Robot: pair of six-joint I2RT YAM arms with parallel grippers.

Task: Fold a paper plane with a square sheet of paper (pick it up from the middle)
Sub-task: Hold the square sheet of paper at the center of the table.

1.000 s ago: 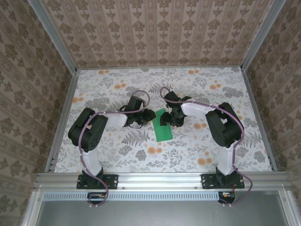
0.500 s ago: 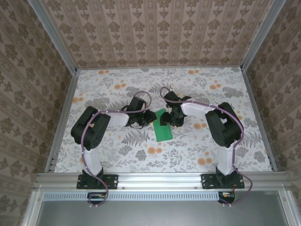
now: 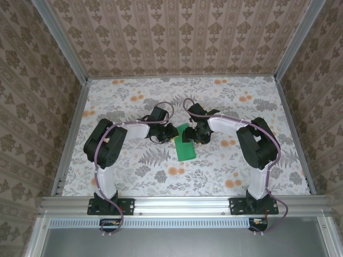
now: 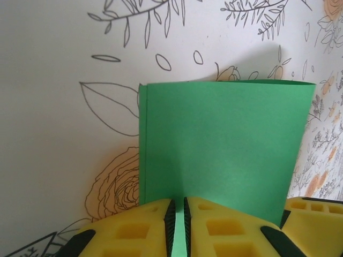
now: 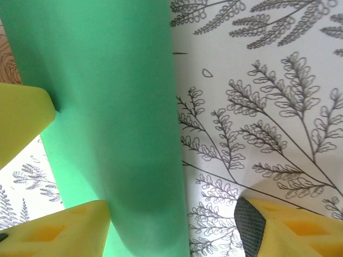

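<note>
Because the sheet point(image 3: 185, 147) is thin and almost weightless, it is judged to bend at the least push, to slide on the smooth table point(image 3: 134, 176), and to keep a crease wherever it is pinched hard. A hold on an edge, with the pull kept along the paper, should steer it better than pressure on the open face.

Sheet: plain bright green and matt, already doubled over into a rectangle. Seen from the left wrist, its far edge is an open end where the two layers part, a soft, rounded fold not yet pressed flat runs down its right side, and a thin second layer shows down its left side. It lies mid-table between the two grippers, and its far end seems to bow a little off the table.

Left gripper point(image 4: 179, 214): the yellow fingers point(image 4: 134, 225) are almost together, resting on the upper face of the sheet, with a sliver of green between them.

Right gripper point(image 5: 171, 230): the jaws stand well apart. One finger point(image 5: 59, 230) is touching or just beside the sheet's long side, and nothing is held.
</note>
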